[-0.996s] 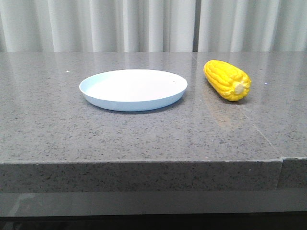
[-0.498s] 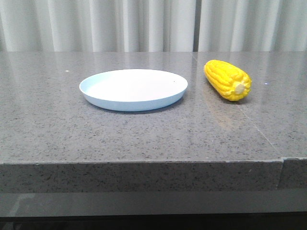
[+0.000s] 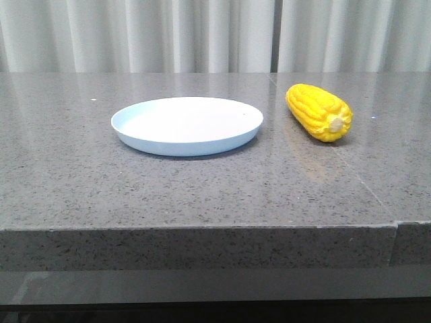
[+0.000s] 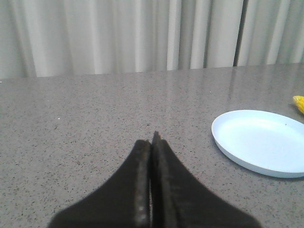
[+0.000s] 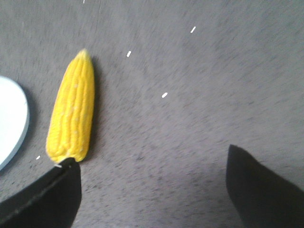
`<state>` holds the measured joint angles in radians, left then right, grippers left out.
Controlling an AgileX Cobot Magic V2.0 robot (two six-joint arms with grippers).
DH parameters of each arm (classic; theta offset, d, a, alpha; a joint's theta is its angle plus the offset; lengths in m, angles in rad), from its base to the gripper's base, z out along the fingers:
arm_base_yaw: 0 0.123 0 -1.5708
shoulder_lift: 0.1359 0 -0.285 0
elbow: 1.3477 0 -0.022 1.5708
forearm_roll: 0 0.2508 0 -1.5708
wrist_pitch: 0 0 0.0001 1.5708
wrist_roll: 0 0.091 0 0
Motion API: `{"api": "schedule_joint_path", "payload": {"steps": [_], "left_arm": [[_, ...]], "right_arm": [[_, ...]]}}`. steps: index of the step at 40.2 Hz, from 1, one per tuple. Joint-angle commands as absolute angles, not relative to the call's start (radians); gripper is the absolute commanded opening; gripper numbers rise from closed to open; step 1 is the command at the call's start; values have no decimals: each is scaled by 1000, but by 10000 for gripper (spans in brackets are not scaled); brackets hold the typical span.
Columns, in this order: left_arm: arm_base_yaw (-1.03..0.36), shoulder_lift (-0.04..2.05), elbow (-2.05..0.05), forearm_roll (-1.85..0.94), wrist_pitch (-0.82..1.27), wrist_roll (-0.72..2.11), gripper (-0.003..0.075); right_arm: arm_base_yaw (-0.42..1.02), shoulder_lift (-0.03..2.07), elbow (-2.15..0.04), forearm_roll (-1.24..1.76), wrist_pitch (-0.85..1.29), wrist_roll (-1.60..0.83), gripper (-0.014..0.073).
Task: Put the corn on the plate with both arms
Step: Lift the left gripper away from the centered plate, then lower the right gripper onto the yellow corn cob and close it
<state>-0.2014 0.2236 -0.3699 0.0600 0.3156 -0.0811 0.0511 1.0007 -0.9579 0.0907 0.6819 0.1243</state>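
Observation:
The yellow corn [image 3: 319,112] lies on the grey stone table, just right of the pale blue-white plate [image 3: 186,124], with its cream stub end toward the front. No gripper shows in the front view. In the left wrist view my left gripper [image 4: 152,142] is shut and empty, left of the plate [image 4: 259,142]; a sliver of corn [image 4: 299,103] shows at the edge. In the right wrist view my right gripper [image 5: 152,164] is open and empty above the table, with one fingertip [image 5: 64,180] beside the corn's [image 5: 72,118] blunt end. The plate's rim [image 5: 12,124] shows beside the corn.
The table's front edge [image 3: 202,229] runs across the front view, with a seam [image 3: 350,161] in the stone near the corn. Pale curtains [image 3: 202,33] hang behind the table.

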Motion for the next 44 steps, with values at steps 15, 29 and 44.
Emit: {"api": "schedule_joint_path", "payload": {"steps": [15, 29, 44], "left_arm": [[-201, 232, -397, 51, 230, -85, -20], [-201, 232, -397, 51, 230, -85, -20], [-201, 232, -397, 51, 230, -85, -20]], "right_arm": [[211, 1494, -1280, 257, 672, 119, 644], [214, 1724, -1442, 281, 745, 119, 619], [214, 1702, -1444, 281, 761, 119, 99]]}}
